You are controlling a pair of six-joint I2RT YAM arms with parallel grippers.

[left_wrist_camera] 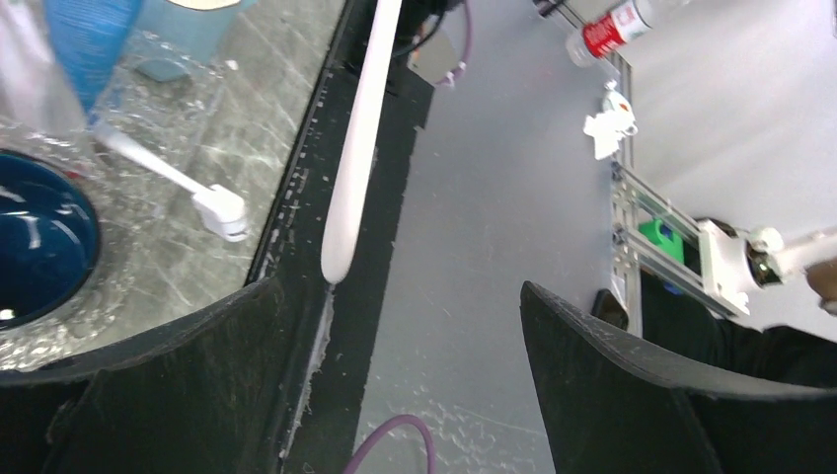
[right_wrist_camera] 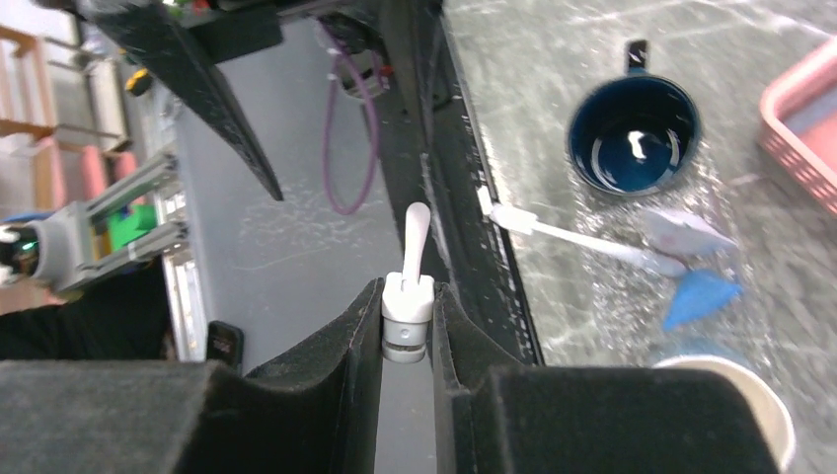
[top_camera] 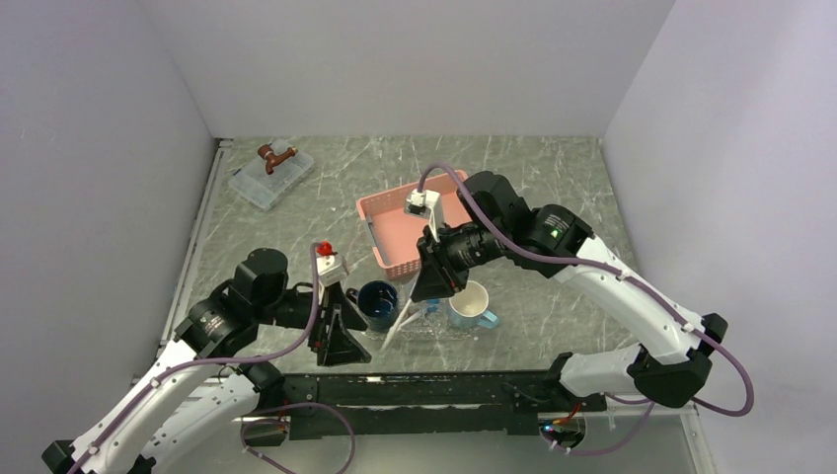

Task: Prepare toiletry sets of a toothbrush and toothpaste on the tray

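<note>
My right gripper [right_wrist_camera: 407,288] is shut on the head end of a white toothbrush [right_wrist_camera: 418,225]. That toothbrush [top_camera: 399,328] slants down toward the table's near edge, beside the clear bumpy tray [top_camera: 441,331]. In the left wrist view its handle [left_wrist_camera: 359,138] ends just ahead of my left gripper [left_wrist_camera: 397,296], which is open and holds nothing. A second toothbrush [right_wrist_camera: 577,240] lies on the tray [right_wrist_camera: 602,301], with a blue toothpaste [right_wrist_camera: 699,296] close by. The left gripper [top_camera: 342,348] sits left of the tray.
A dark blue mug [top_camera: 378,303] stands at the tray's left end and a light blue mug [top_camera: 471,305] at its right. Behind them is a pink basket [top_camera: 387,212]. A clear lidded box [top_camera: 270,178] sits at the back left. A black rail [top_camera: 434,387] runs along the near edge.
</note>
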